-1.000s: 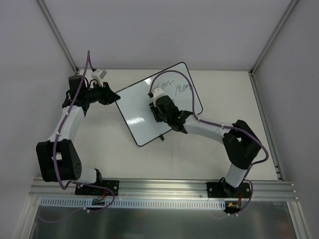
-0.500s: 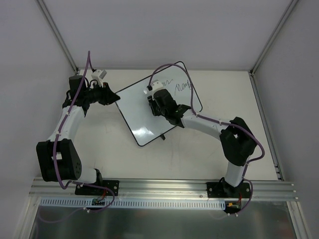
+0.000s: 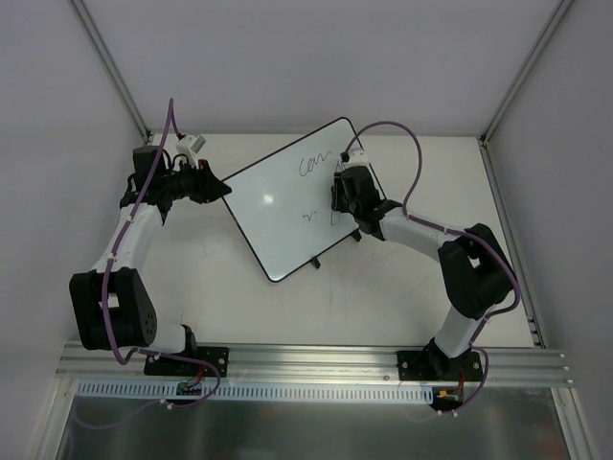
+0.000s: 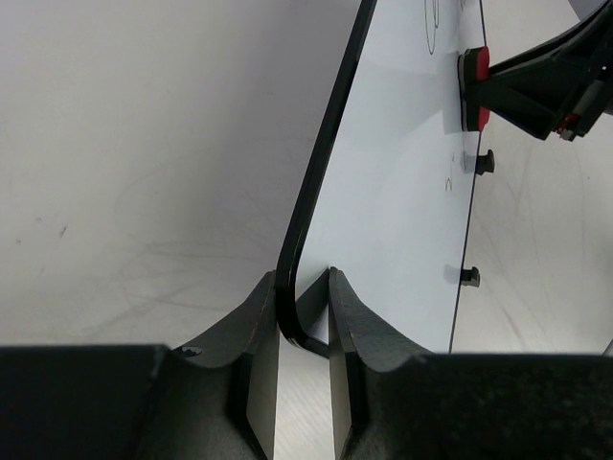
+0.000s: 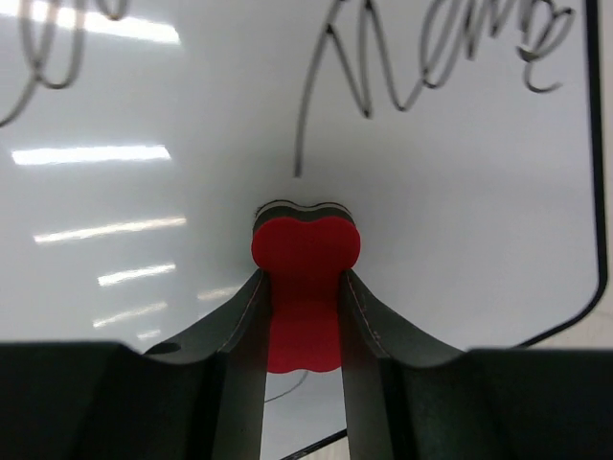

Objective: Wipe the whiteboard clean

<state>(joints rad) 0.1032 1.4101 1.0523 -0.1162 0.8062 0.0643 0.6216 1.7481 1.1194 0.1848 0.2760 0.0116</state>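
Note:
The whiteboard [image 3: 283, 206] lies tilted on the table, glossy white with a thin black rim and dark handwriting near its far edge. My left gripper [image 3: 222, 187] is shut on the board's left corner; in the left wrist view [image 4: 304, 292] the rim [image 4: 326, 144] sits between the jaws. My right gripper [image 3: 343, 196] is shut on a red bone-shaped eraser [image 5: 305, 287] pressed flat on the board [image 5: 460, 240], just below the written word. The eraser also shows in the left wrist view [image 4: 473, 88].
Two small black clips [image 4: 484, 161] stick out from the board's near right edge. The white tabletop [image 3: 421, 297] carries faint scribbles. Grey walls with metal frame posts [image 3: 110, 67] close in the table at the left, back and right.
My right gripper has slid the eraser from the board's middle toward its far right part. Writing at the board's upper middle is uncovered again. The left arm has not moved.

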